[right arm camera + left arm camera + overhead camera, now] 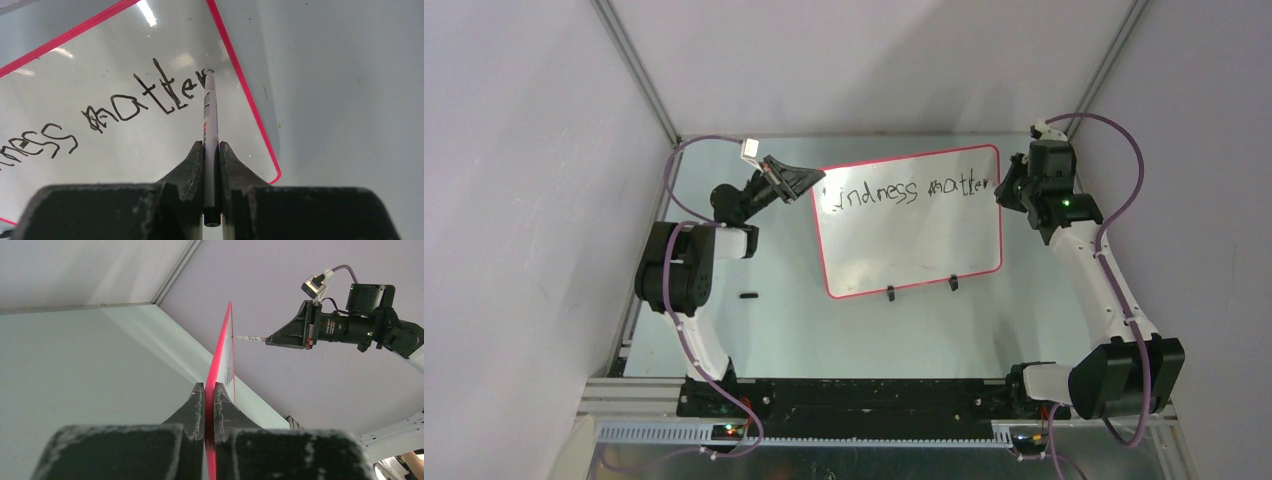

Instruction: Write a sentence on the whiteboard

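The whiteboard (909,250), white with a red-pink rim, stands tilted on the table. The sentence (911,190) runs along its top in black letters and reads "Kindness matter". My left gripper (817,184) is shut on the board's left edge; in the left wrist view its jaws (210,386) pinch the red rim (221,347). My right gripper (1006,190) is shut on a white marker (210,112). The marker's tip touches the whiteboard (125,55) just after the last letter of the sentence (137,106), close to the right rim.
A small black cap-like piece (747,296) lies on the table left of the board. Two black clip feet (890,293) (953,284) hold the board's lower edge. Grey enclosure walls close in on both sides and the back.
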